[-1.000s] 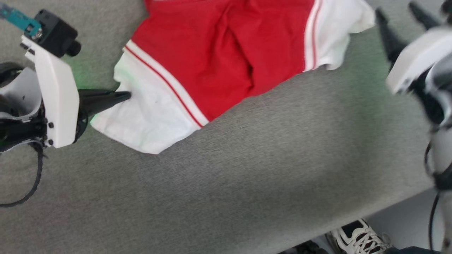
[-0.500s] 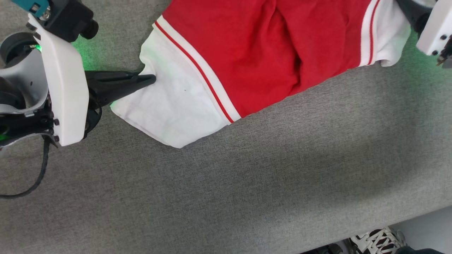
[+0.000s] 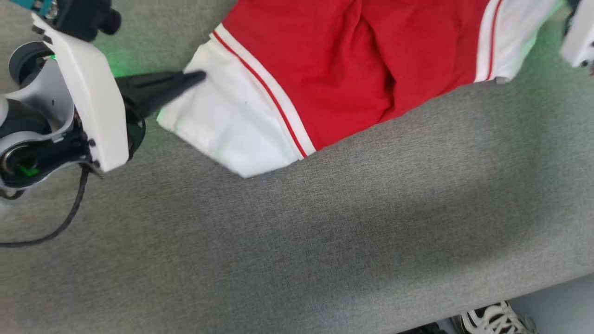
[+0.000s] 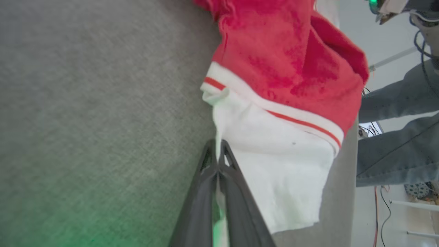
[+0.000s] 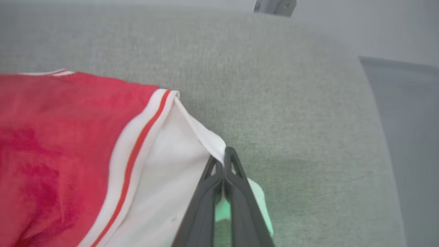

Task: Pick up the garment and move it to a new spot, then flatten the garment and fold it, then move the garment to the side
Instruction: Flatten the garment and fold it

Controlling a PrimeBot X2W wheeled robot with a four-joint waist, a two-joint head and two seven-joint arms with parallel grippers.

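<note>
The garment point(image 3: 352, 60), a red shirt with white sleeve ends and thin red-and-white trim, stretches across the top of the head view above the grey table. My left gripper point(image 3: 197, 76) is shut on the edge of the left white sleeve point(image 3: 232, 120). In the left wrist view the left gripper point(image 4: 218, 145) pinches that sleeve's white cloth point(image 4: 274, 164). My right gripper point(image 5: 224, 154) is shut on the edge of the other white sleeve point(image 5: 164, 171) in the right wrist view. The right arm's white housing point(image 3: 577, 39) sits at the head view's top right corner.
The grey fabric table point(image 3: 325, 241) spreads wide below the garment. Its front edge point(image 3: 533, 292) runs along the lower right. A person's shoe point(image 3: 496, 320) stands on the floor past that edge, and a person's jeans-clad legs point(image 4: 394, 147) show beyond the table.
The right gripper has come in from the right and shut on the right white sleeve. The left gripper has kept its hold and risen slightly. The camera has shifted.
</note>
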